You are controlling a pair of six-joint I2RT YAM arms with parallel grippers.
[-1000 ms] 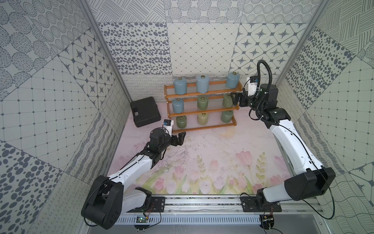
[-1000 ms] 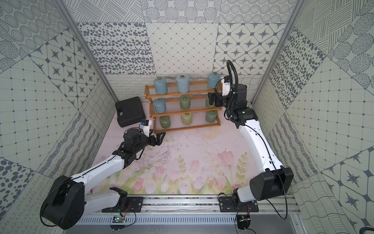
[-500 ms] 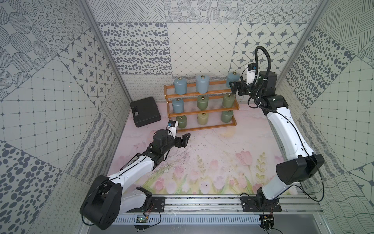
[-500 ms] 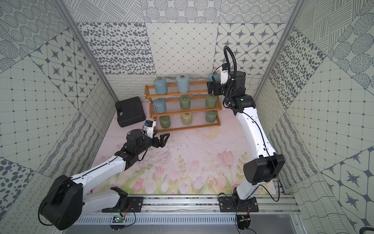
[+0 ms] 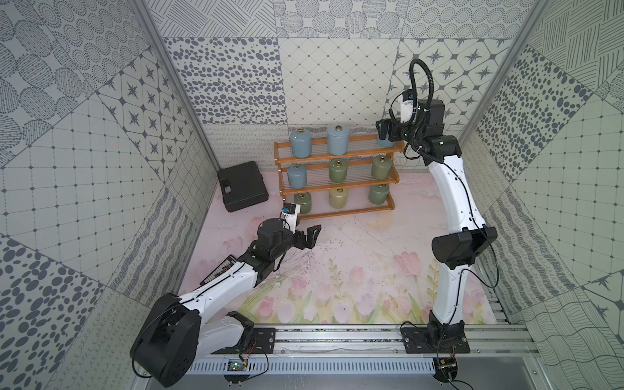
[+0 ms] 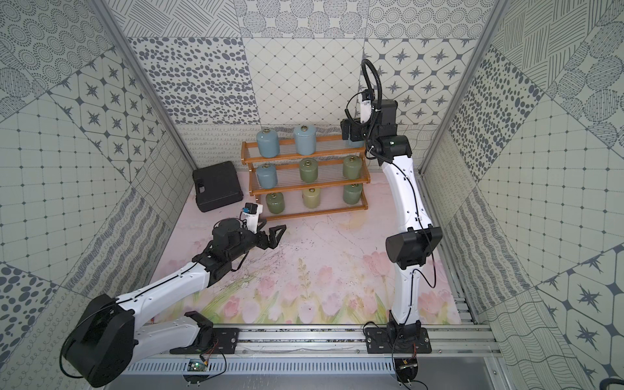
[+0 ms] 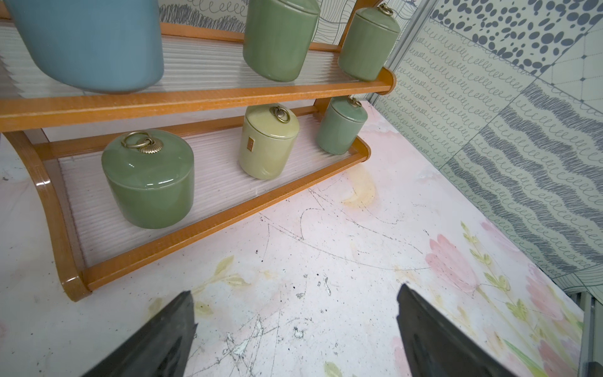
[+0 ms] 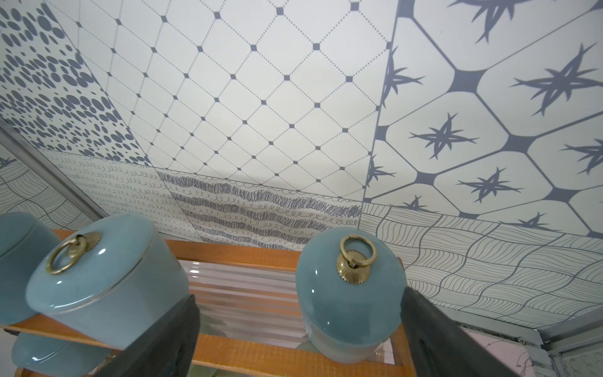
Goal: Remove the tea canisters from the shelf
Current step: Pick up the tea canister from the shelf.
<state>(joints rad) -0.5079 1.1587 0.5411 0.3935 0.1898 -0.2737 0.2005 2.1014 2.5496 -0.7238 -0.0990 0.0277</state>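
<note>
A flat black plastic case [image 5: 242, 186] lies on the flower-printed mat [image 5: 354, 256]. Near it, the left gripper [image 5: 305, 235] hovers released and empty in front of the stepped shelf [image 5: 347, 212], which has an orange-brown wooden frame and ribbed clear tiers. Nine squat, glossy tea canisters [image 5: 338, 170] with rounded shoulders and brass ring knobs stand on it, three per tier. The right gripper [image 5: 385, 131] gapes unclenched just short of the blue-grey canister [image 8: 349, 293] at the top tier's right end.

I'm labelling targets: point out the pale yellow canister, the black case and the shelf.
pale yellow canister [image 7: 270, 153], left wrist view, side wall.
black case [image 5: 242, 185], a top view, lid.
shelf [image 7: 195, 102], left wrist view, middle front rail.
</note>
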